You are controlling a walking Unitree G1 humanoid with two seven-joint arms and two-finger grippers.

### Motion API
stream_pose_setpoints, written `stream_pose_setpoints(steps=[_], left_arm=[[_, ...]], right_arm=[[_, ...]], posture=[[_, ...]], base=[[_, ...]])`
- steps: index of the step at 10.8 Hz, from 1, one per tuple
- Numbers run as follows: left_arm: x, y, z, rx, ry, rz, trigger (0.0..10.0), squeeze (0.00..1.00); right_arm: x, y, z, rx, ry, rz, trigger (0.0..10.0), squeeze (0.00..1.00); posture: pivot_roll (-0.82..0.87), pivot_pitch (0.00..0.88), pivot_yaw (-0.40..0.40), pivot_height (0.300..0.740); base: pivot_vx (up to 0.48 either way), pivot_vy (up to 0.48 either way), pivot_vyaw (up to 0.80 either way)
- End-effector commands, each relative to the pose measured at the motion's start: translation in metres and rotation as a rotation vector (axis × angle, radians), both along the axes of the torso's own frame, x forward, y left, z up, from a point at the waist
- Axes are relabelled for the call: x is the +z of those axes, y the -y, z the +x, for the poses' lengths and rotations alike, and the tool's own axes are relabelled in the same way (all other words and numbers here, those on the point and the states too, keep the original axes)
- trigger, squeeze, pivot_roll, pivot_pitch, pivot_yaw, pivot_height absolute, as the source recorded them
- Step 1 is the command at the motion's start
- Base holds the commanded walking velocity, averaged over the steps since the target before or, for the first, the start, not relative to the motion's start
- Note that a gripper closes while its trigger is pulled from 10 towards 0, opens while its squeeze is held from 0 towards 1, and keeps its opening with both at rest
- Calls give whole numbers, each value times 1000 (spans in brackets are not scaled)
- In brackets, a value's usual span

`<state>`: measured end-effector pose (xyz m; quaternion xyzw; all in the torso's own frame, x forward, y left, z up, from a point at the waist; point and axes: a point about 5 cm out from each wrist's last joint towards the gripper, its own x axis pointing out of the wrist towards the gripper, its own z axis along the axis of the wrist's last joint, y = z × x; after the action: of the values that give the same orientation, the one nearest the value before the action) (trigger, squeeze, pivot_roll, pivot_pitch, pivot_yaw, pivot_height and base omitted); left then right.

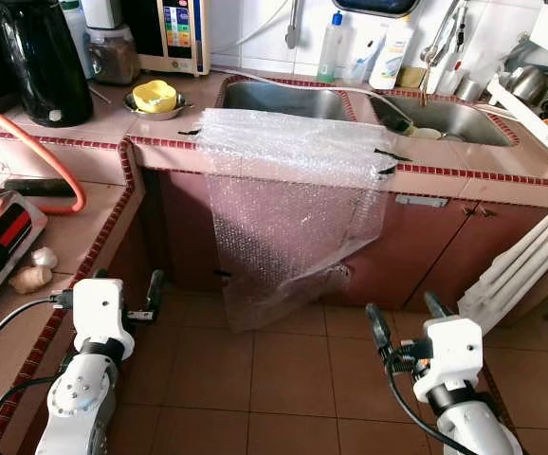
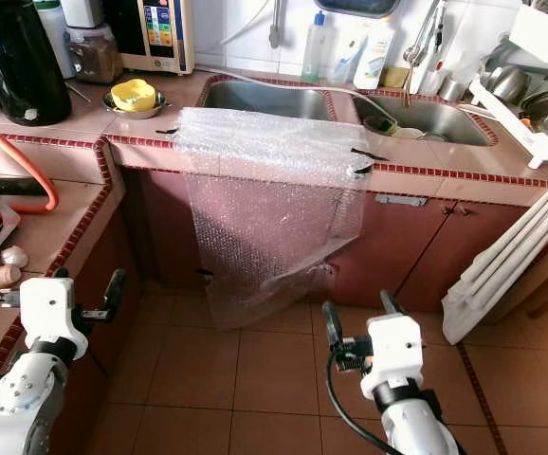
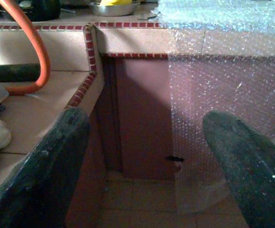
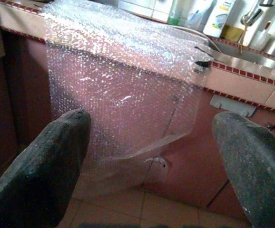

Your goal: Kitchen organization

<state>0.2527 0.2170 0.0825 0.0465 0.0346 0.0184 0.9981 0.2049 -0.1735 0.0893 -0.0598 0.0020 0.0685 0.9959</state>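
- Across the middle of the frame, a sheet of bubble wrap (image 1: pixel 293 199) is taped over the front edge of the tiled counter (image 1: pixel 464 175) and hangs down over the reddish cabinet doors (image 1: pixel 426 246), its lower end curling just above the floor tiles (image 1: pixel 283 379).
- Behind it, at the upper centre, sits a double steel sink (image 1: pixel 350 102), with bottles (image 1: pixel 329 47) against the wall.
- At the upper left, a yellow cup rests in a metal bowl (image 1: pixel 155 98) beside a black jug (image 1: pixel 42 62).
- An orange hose (image 1: pixel 42 152) loops over the left counter; garlic bulbs (image 1: pixel 32 270) lie at the left edge.
- Low in the frame at left, the left gripper (image 1: pixel 141 294) hovers near the counter corner, jaws spread and empty.
- Low at right, the right gripper (image 1: pixel 409 322) hangs over the floor, fingers apart, holding nothing, facing the wrap.
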Motion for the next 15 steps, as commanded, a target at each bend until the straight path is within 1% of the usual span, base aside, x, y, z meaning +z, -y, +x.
stream_pose_setpoints(steps=[1,7,9,11,15], left_arm=[[-1,4,3,-20,-5,-6,10000,0],[0,12,6,-70,-8,-15,10000,0],[-2,16,5,-89,-16,-22,10000,0],[-4,20,4,-105,-22,-21,10000,0],[-7,25,4,-127,-31,-29,10000,0]], right_arm=[[-1,3,0,-14,-2,-8,10000,0],[-3,2,-2,-34,-7,7,10000,0],[-4,5,-5,-42,-13,0,10000,0],[-5,4,-7,-42,-18,-3,10000,0],[-5,6,-7,-42,-20,-11,10000,0]], posture=[[78,0,-64,740],[64,0,-49,740],[55,0,-48,740],[52,0,-50,740],[43,0,-51,740]], base=[[304,0,0],[311,0,0],[319,0,0],[334,0,0],[353,0,0]])
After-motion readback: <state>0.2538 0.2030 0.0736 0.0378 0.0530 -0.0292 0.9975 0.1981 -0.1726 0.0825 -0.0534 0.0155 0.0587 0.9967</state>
